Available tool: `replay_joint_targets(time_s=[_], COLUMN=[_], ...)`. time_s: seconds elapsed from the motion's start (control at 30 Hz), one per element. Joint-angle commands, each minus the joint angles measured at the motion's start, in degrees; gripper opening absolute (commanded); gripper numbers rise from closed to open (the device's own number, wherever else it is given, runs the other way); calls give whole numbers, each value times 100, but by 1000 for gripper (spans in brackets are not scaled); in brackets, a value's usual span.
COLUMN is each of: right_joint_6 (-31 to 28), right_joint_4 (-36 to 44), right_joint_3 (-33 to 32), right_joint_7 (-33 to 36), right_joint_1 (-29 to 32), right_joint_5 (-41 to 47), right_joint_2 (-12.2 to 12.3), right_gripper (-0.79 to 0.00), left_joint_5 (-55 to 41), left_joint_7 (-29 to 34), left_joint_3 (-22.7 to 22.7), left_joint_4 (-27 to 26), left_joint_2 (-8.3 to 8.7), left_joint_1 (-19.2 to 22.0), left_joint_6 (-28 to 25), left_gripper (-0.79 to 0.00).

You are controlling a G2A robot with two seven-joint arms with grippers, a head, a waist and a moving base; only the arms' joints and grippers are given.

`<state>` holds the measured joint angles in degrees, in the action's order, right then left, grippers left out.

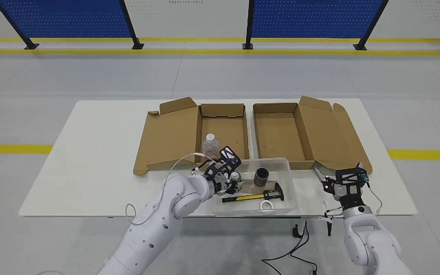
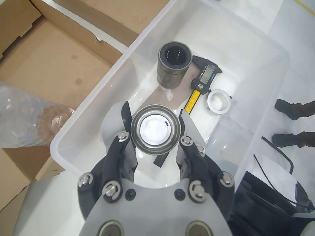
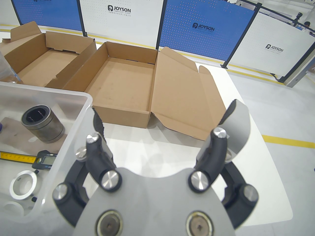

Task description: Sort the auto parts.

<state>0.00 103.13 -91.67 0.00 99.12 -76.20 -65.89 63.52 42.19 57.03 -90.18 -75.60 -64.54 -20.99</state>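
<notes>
left gripper (image 2: 155,118): jaws clamped on the sides of a white-capped can (image 2: 155,129), one finger on each side, can held upright with its cap facing up. it sits over the near end of the clear bin (image 1: 271,161), inside the bin's walls. remaining in the bin: a dark metal sleeve (image 2: 174,66) standing upright, a caliper (image 2: 205,77) lying flat, a white ring (image 2: 218,99) just beside the caliper.

right gripper (image 3: 166,119): jaws apart, holding nothing, above the table beside the bin.

judgement: the step in hand is lifting the can out for a cardboard box. recommend a straight vertical lift until the can clears the bin wall, then travel level. the left box (image 1: 223,130) already holds a clear plastic item (image 1: 211,144); set down apart from it. lower close to the box floor before release; a smooth can may slip.
</notes>
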Motion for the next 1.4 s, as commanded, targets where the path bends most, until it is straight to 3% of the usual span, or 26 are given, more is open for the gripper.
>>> replay_joint_targets(time_s=[0.0, 0.33, 0.6, 1.03, 1.37], right_joint_6=[0, 0, 0, 0, 0], right_joint_4=[0, 0, 0, 0, 0], right_joint_3=[0, 0, 0, 0, 0], right_joint_7=[0, 0, 0, 0, 0], right_joint_1=[0, 0, 0, 0, 0], right_joint_5=[0, 0, 0, 0, 0], right_joint_2=[0, 0, 0, 0, 0], right_gripper=[0, 0, 0, 0, 0], left_joint_5=[-99, -441, -854, -807, 159], left_joint_7=[37, 817, 1493, 1400, 833], left_joint_3=[53, 354, 490, 502, 37], left_joint_4=[-227, -1759, -2375, -2327, -1484], left_joint_2=[18, 159, 262, 340, 230], left_joint_1=[-38, -336, -518, -429, 433], left_joint_6=[-65, -401, -568, -481, 83], left_gripper=[-785, -785, -785, -785, -785])
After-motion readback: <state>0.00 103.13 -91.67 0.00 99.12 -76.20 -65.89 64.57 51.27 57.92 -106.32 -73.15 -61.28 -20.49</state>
